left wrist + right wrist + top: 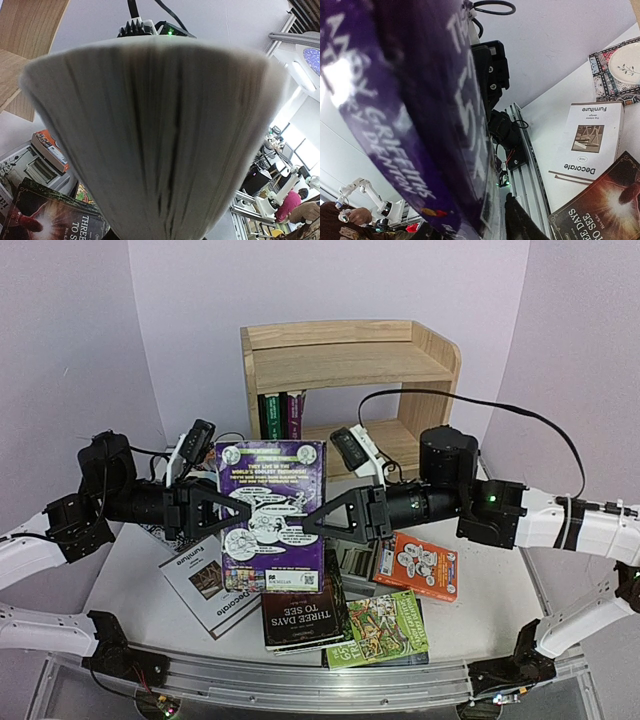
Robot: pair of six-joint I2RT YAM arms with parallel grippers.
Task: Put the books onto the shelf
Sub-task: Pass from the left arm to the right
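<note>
A purple illustrated book [270, 515] hangs upright above the table, in front of the pine shelf [350, 350]. My left gripper [245, 510] is shut on its page edge, which fills the left wrist view [160, 125]. My right gripper [312, 522] straddles the spine [420, 100], jaws open. One dark finger [520, 222] stands a small gap off the cover; the other is hidden behind the book. Three dark books [280, 415] stand on the shelf's lower tier. On the table lie white "Decorate" [205, 585], dark "Three Days to See" [300, 618], a green book [385, 630] and an orange one [418, 565].
A grey book [350, 560] lies under the right gripper. A patterned mat [617, 70] lies at the table's far left behind "Decorate" [592, 145]. An aluminium rail [300, 675] runs along the near edge. Purple walls close in on both sides.
</note>
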